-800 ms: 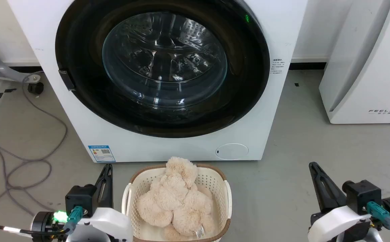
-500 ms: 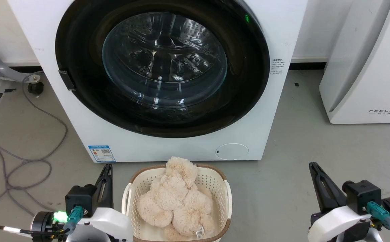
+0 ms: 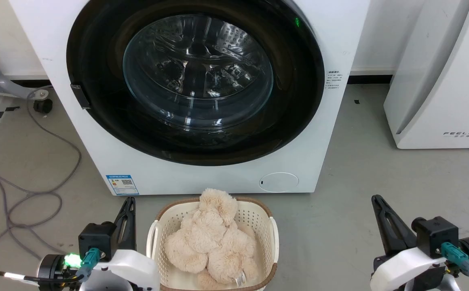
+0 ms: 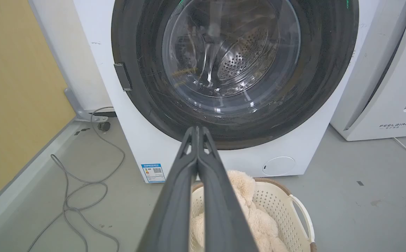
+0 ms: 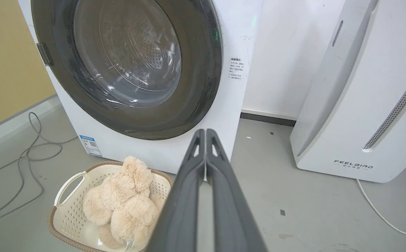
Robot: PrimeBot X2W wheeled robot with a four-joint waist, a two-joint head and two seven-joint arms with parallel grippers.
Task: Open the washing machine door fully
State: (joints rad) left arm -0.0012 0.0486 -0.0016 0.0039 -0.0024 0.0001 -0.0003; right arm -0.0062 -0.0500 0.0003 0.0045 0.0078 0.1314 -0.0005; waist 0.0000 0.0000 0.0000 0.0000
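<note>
The white washing machine (image 3: 331,133) (image 4: 143,147) (image 5: 238,42) stands straight ahead. Its round black-rimmed door (image 3: 299,105) (image 4: 147,70) (image 5: 203,77) lies flat against the front, closed, with the steel drum visible through the glass bowl. A small dark latch tab (image 3: 80,96) sits on the door's left rim. My left gripper (image 3: 129,201) (image 4: 197,128) rests low at the lower left, shut and holding nothing. My right gripper (image 3: 376,199) (image 5: 205,131) rests low at the lower right, also shut and holding nothing. Both are well short of the door.
A cream laundry basket (image 3: 273,234) (image 5: 66,182) holding a beige plush toy (image 3: 210,242) sits on the floor between my arms, right before the machine. A white FEELBIRD appliance (image 3: 440,81) stands to the right. Grey cables (image 3: 28,198) loop on the floor at left.
</note>
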